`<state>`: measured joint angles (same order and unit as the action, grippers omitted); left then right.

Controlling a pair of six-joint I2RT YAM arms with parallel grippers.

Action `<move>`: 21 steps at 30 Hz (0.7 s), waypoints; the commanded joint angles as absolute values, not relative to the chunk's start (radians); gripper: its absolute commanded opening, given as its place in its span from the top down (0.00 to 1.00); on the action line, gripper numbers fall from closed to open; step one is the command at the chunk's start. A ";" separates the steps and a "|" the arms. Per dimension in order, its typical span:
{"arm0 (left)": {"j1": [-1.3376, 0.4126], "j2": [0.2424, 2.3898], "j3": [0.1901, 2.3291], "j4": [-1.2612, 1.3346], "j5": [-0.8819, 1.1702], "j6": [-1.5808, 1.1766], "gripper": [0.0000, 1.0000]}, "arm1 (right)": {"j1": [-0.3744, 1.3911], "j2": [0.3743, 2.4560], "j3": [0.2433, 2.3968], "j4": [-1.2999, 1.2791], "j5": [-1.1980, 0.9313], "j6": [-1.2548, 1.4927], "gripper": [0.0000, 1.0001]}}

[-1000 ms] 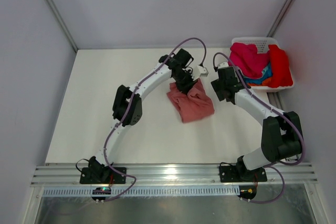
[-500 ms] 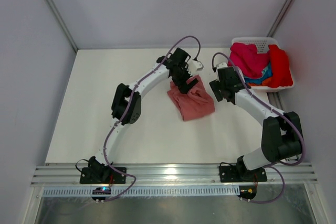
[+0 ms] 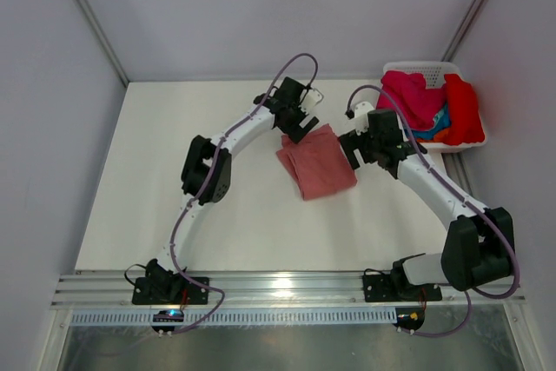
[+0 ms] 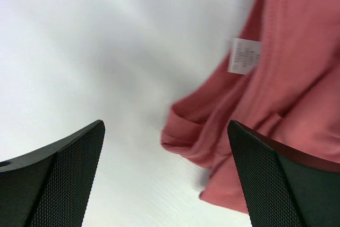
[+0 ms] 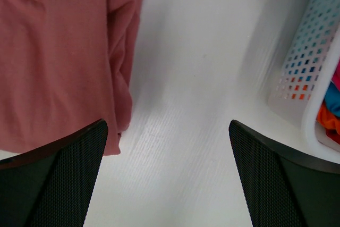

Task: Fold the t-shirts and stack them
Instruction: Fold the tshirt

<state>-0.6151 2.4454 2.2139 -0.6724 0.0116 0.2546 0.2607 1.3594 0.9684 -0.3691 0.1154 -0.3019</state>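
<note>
A salmon pink t-shirt [image 3: 317, 164] lies folded near the middle of the table. My left gripper [image 3: 297, 128] hovers open at its far left corner, holding nothing. In the left wrist view the pink t-shirt [image 4: 289, 99] with its white label [image 4: 241, 56] fills the right side, and the left gripper [image 4: 166, 176] spans the shirt's rolled edge. My right gripper [image 3: 353, 150] stands open just off the shirt's right edge. In the right wrist view the pink t-shirt [image 5: 64, 51] lies to the left of the right gripper [image 5: 167, 176], which has only bare table between its fingers.
A white plastic basket [image 3: 423, 65] sits at the back right, holding a magenta t-shirt [image 3: 413, 97], a red t-shirt [image 3: 463, 110] and a bit of blue cloth [image 3: 437, 121]. Its perforated wall [image 5: 303, 78] shows at the right of the right wrist view.
My left gripper opened and let go of the pink t-shirt, then drew back toward the far left. The shirt settled flatter. My right gripper edged a little toward the shirt.
</note>
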 commanded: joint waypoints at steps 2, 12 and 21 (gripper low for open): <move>-0.609 2.388 2.178 -0.566 -0.133 0.224 0.01 | 0.265 1.325 0.979 -0.413 -0.115 -0.327 0.01; -0.561 2.257 2.181 -0.646 -0.065 0.158 0.01 | 0.265 1.451 1.078 -0.457 -0.314 -0.393 0.01; -0.520 1.998 2.086 -0.810 0.162 0.112 0.01 | 0.265 1.695 1.160 -0.292 -0.121 -0.431 0.01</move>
